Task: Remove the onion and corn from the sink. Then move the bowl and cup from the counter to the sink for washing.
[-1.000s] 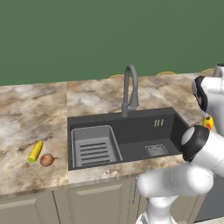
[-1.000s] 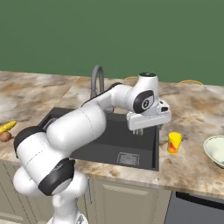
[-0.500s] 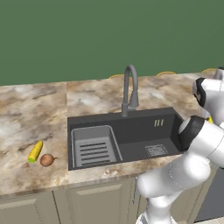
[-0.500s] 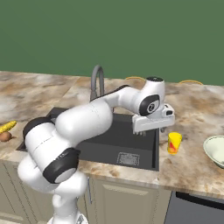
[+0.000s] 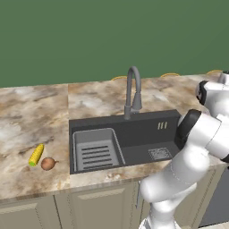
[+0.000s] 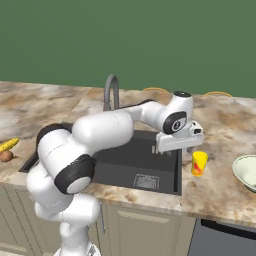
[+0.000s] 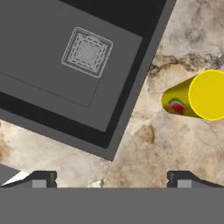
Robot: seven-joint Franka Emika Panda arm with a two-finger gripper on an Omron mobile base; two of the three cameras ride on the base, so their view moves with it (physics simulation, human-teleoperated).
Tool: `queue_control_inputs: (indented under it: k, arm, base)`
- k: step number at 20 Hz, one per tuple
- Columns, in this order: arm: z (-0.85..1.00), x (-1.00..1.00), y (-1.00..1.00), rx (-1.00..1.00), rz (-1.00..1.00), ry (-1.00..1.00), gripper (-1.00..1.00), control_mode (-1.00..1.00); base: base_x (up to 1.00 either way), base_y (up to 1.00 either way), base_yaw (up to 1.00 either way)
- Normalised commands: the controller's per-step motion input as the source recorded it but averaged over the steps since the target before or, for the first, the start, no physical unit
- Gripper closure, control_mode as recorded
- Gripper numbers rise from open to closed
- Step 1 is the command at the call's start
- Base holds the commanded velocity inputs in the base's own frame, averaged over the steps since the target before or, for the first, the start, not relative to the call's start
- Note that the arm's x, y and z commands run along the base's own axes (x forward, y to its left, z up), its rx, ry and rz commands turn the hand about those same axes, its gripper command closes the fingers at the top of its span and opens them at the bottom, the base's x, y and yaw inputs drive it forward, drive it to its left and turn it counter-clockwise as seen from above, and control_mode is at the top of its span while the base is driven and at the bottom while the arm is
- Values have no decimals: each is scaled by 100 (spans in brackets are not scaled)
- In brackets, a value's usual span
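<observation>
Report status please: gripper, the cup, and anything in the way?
Gripper open, empty, above sink edge. Cup upright on counter right of sink, not gripped. Onion, corn already out. Nothing blocking.

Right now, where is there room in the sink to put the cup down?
The sink floor is bare from the rack across to the drain grate. The nearest gap is beside the grate, just over the rim from the cup. It is tight at the right rim, where the open hand hangs beside the cup.
</observation>
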Motion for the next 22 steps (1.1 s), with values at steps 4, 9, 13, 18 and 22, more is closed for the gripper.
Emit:
queue_control_inputs:
  k: [4,9,13,18,22]
  arm:
    - [-15,21,-17,0,0,0,-100,-100]
    - [-14,16,-16,2,0,0,-100,-100]
    - [-14,10,-15,0,0,0,-100,-100]
    - [-13,7,-13,0,0,0,-100,-100]
    - [-15,7,-10,0,0,0,-100,-100]
  base:
    - [0,0,0]
    - [0,0,0]
    - [0,0,0]
    - [0,0,0]
    - [0,0,0]
